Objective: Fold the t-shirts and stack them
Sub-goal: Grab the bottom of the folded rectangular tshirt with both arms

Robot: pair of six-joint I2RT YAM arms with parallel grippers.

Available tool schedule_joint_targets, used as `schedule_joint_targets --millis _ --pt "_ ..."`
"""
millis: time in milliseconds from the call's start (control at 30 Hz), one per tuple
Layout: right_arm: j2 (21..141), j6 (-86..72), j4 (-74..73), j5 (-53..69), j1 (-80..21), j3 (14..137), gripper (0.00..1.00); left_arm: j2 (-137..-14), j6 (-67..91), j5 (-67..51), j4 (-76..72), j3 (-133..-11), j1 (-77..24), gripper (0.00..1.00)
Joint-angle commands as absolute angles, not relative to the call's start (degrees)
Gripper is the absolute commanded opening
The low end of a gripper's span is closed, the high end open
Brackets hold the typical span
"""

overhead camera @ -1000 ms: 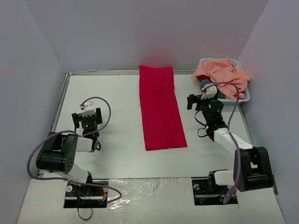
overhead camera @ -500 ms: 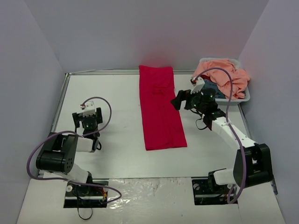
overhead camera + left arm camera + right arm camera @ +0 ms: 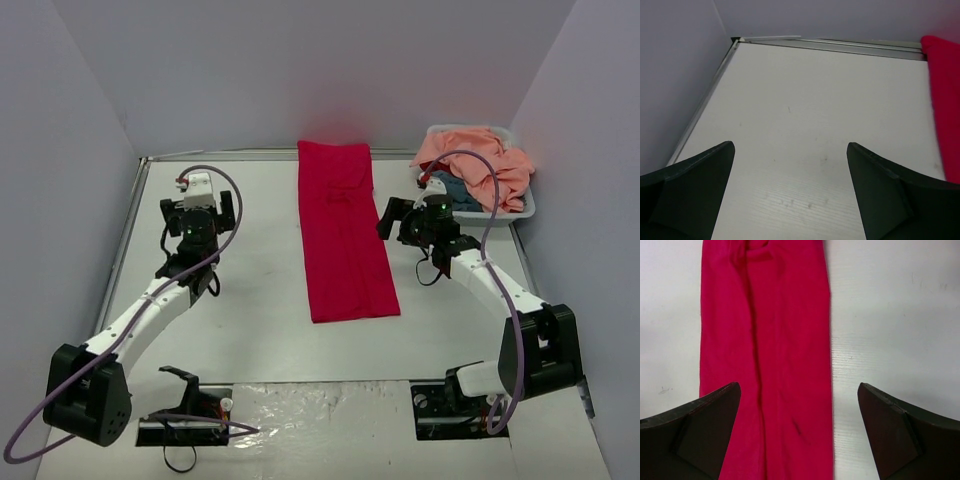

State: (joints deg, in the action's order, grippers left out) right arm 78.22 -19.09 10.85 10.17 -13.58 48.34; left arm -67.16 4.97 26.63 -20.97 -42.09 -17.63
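A crimson-red t-shirt [image 3: 340, 235] lies folded into a long narrow strip down the middle of the table. My right gripper [image 3: 393, 222] hovers open at its right edge; in the right wrist view that gripper [image 3: 799, 386] straddles the red cloth [image 3: 765, 340] and bare table, holding nothing. My left gripper [image 3: 199, 207] is open over bare table well left of the shirt. In the left wrist view the open gripper [image 3: 790, 144] is empty, with the red shirt [image 3: 945, 100] at the right border. A peach-pink t-shirt [image 3: 475, 155] and a teal-blue one [image 3: 455, 190] are heaped in the basket.
The white plastic basket [image 3: 522, 208] stands at the back right against the wall. Grey walls enclose the table on three sides, with a metal rail [image 3: 840, 46] along the back edge. Both arm bases sit at the near edge.
My left arm has stretched out toward the back of the table. My right gripper has swung from beside the basket over to the red shirt's right edge. Both stayed open.
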Motion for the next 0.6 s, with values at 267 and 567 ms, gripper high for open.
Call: schedule_joint_targets --millis 267,567 --pt "73.74 -21.71 7.82 17.66 -14.15 44.92 1.0 -58.45 19.77 15.58 5.7 -46.31 -31.2 0.94" --pt "67.86 -25.22 3.7 19.09 -13.8 40.87 1.0 -45.98 37.31 5.54 8.08 -36.66 -31.11 0.94"
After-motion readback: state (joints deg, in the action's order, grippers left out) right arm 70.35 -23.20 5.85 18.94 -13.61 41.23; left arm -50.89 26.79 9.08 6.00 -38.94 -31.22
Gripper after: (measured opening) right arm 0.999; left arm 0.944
